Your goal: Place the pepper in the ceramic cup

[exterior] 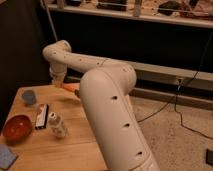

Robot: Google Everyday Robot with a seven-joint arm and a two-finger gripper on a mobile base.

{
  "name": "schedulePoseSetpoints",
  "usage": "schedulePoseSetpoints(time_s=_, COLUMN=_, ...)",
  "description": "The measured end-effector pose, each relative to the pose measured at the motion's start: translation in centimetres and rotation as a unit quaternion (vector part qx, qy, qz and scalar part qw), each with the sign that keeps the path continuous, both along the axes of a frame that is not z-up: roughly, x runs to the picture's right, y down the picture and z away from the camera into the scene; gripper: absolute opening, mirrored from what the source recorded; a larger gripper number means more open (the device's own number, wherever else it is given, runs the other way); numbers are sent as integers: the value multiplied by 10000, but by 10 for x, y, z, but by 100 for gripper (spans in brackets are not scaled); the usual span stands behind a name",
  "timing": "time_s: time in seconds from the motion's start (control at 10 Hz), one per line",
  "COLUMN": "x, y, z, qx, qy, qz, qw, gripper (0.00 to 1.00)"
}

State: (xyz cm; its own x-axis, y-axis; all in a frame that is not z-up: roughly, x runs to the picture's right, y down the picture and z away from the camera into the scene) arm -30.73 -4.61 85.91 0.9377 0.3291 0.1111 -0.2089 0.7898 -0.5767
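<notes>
Wooden table (45, 150) | tool (61, 82) clamped on pepper (70, 87) above it — ceramic cup (28, 96) apart

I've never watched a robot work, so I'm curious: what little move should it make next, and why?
Probably carry the pepper sideways until it's over the cup. The gripper, jaws shut on the pepper, hangs above the far edge of the table, right of the cup in this view, so letting go now would miss.

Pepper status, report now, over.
Gripper over table's far edge, jaws shut on pepper. Ceramic cup stands apart toward image left, pepper not in yet. Nothing seen between them.
</notes>
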Motion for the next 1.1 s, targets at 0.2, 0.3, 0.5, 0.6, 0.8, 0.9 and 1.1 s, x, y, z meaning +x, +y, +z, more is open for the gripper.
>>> schedulePoseSetpoints(time_s=0.2, x=-23, y=-9, z=-3, qx=70, qy=-157, qz=-99, qw=9998, gripper=36)
schedulePoseSetpoints(time_s=0.3, x=-32, y=-14, z=-3, qx=104, qy=-221, qz=-121, qw=9996, gripper=36)
schedulePoseSetpoints(time_s=0.5, x=-47, y=-22, z=-5, qx=162, qy=-333, qz=-152, qw=9992, gripper=36)
schedulePoseSetpoints(time_s=0.6, x=-56, y=-27, z=-6, qx=195, qy=-403, qz=-166, qw=9989, gripper=36)
schedulePoseSetpoints(time_s=0.8, x=-63, y=-33, z=-6, qx=215, qy=-474, qz=-151, qw=9985, gripper=36)
schedulePoseSetpoints(time_s=0.9, x=-68, y=-34, z=-7, qx=216, qy=-524, qz=-157, qw=9983, gripper=36)
schedulePoseSetpoints(time_s=1.1, x=-85, y=-32, z=-10, qx=205, qy=-657, qz=-199, qw=9974, gripper=36)
